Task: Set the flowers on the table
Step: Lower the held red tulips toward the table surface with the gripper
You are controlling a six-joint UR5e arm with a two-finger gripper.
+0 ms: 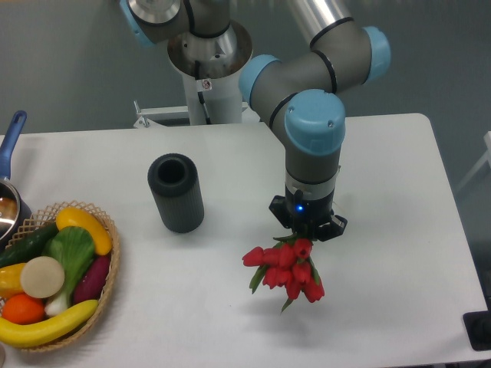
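A small bunch of red tulip flowers (288, 271) with green stems hangs just under my gripper (305, 234), near the middle of the white table (399, 199). The buds spread down and to the left, toward the front of the table. The gripper points straight down and seems shut on the stems, which are hidden under its body. The fingertips are hidden by the gripper body and the buds. The bunch hangs clear of the tabletop.
A dark grey cylinder vase (176, 192) stands upright left of the gripper. A wicker basket (107, 284) of fruit and vegetables sits at the front left edge. A pot with a blue handle (11, 138) is at the far left. A dark object (479, 331) is at the front right corner.
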